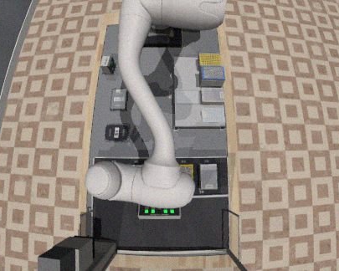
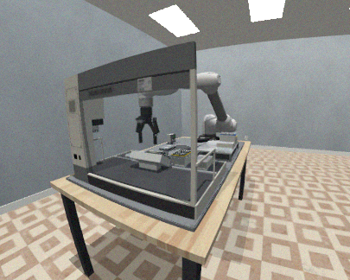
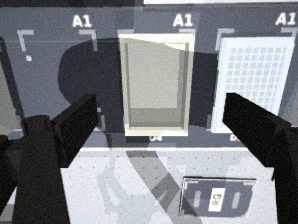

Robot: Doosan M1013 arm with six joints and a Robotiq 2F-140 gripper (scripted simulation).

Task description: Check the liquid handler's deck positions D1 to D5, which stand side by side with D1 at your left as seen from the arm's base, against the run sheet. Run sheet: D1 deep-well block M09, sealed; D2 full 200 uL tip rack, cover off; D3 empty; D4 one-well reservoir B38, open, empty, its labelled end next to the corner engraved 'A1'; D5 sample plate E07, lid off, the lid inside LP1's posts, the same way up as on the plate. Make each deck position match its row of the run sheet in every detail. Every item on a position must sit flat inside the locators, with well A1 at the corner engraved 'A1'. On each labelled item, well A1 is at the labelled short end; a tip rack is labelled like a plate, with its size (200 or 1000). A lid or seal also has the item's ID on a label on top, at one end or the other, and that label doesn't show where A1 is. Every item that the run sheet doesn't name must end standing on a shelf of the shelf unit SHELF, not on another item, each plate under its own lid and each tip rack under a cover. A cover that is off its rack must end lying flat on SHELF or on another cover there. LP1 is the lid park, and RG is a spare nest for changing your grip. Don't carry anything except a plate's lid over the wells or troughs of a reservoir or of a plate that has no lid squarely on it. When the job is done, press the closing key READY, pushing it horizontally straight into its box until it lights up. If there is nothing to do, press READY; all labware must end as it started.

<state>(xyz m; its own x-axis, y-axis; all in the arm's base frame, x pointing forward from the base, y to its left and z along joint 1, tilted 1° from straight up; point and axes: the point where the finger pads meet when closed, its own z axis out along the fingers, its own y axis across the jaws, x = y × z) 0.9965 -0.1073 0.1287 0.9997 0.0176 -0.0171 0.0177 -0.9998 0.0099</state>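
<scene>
1. My fingers stand wide apart and hold nothing; my gripper (image 2: 146, 130) hangs well above the deck under the liquid handler's gantry (image 2: 135, 73), with open air all round it.
2. Straight below me in the wrist view lies the one-well reservoir (image 3: 156, 82), a cream tray with an open trough, inside its corner locators. Its far edge is next to an engraved "A1", and the mark at its near edge looks like "D4" but is blurred.
3. Just to the right of it sits the white sample plate (image 3: 252, 80), its grid of wells uncovered; the frame edge and my right finger cut off part of it, and its position mark is half hidden.
4. To the left of the reservoir is a bare position with only locator corners and another "A1".
5. Nearer me, on the pale perforated bench, is the spare nest (image 3: 216, 197), its white tag reading "RG".
6. From above, my own arm (image 1: 143, 84) covers most of the deck row; only a yellow item (image 1: 187, 171) and the deep-well block show beside it.
7. The shelf unit (image 1: 185, 121) holds several items, well apart from me; their labels are too small to read.
</scene>
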